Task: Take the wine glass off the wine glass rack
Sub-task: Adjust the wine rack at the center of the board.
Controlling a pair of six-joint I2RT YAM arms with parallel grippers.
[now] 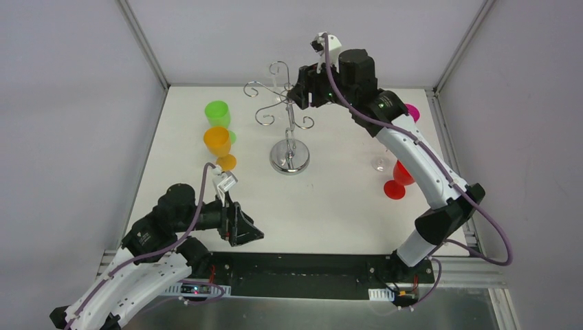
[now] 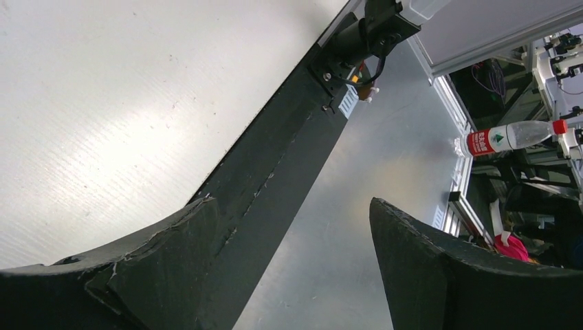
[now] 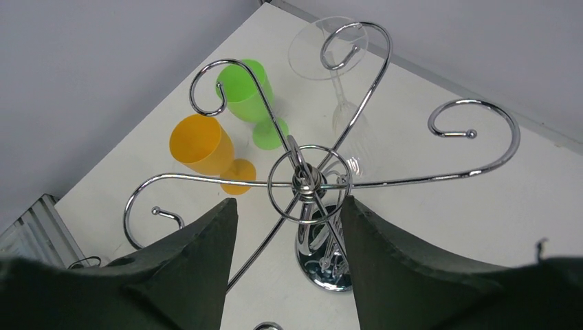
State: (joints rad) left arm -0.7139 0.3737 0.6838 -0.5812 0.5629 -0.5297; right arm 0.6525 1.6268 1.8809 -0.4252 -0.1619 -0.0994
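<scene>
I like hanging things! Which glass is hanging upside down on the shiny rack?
The clear wine glass, hooked by its foot on a curled arm of the wine glass rack. The green glass and orange glass stand upright on the table.

Your two arms are built alike: the left arm (image 1: 137,275) and the right arm (image 1: 419,158) each wear white link shells, joined by bulky black joint housings. A purple cable (image 1: 199,206) runs along the left arm; a second purple cable (image 1: 495,240) hangs off the right arm toward 4 o'clock in the overhead view. A white camera bracket (image 1: 225,182) sits on the left wrist and a matching white bracket (image 1: 332,42) on the right. A small green light (image 1: 380,105) glows on the right arm's black housing. Your jaws are matte black wedges with rough, scuffed edges.
</scene>
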